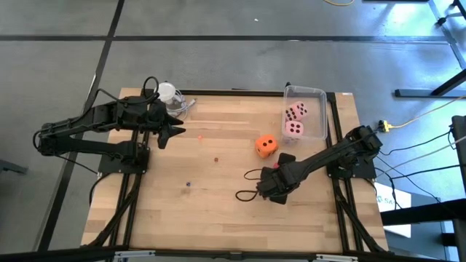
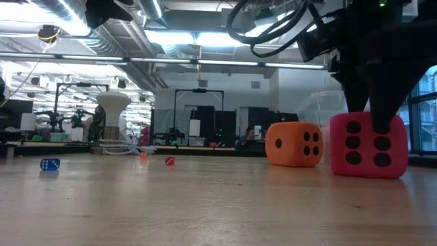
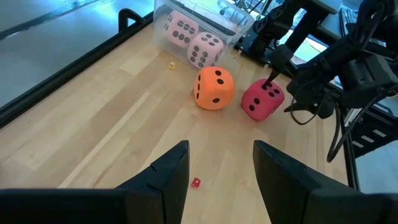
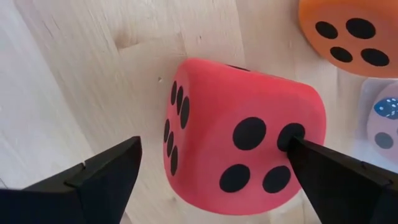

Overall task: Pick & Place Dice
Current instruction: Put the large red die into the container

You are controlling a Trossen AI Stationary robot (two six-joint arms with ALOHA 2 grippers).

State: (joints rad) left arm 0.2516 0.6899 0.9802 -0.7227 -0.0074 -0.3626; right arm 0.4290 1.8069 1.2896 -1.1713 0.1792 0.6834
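Two pink dice (image 1: pixel 295 120) from above and from the left wrist.

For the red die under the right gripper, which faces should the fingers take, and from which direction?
Probably from above: the red die sits flat on the table, and the open right gripper straddles it. Close on two opposite side faces; the orange die beside it leaves room.

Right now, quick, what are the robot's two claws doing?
Left gripper: open, holding nothing, above the bare table.
Right gripper: open around the red die, not squeezing it.
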